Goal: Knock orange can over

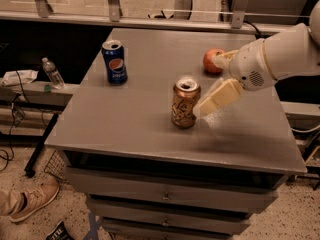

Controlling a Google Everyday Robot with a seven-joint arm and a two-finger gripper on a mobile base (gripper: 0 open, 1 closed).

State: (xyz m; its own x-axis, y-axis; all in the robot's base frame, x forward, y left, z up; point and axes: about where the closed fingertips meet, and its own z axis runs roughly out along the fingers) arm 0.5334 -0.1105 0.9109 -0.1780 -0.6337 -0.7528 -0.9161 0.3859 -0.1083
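the orange can [185,104] stands upright near the middle of the table [135,124]. the gripper [206,106] sits just right of it, close against its side; it is open. a blue can [114,61] stands far left, an apple [212,61] far right.

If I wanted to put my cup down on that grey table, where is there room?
Bare: the table front-left, between the blue can, the orange can and the front edge; also the back strip behind the blue can and apple. Crowded: middle right, where the gripper is right beside the orange can, the apple behind its arm.
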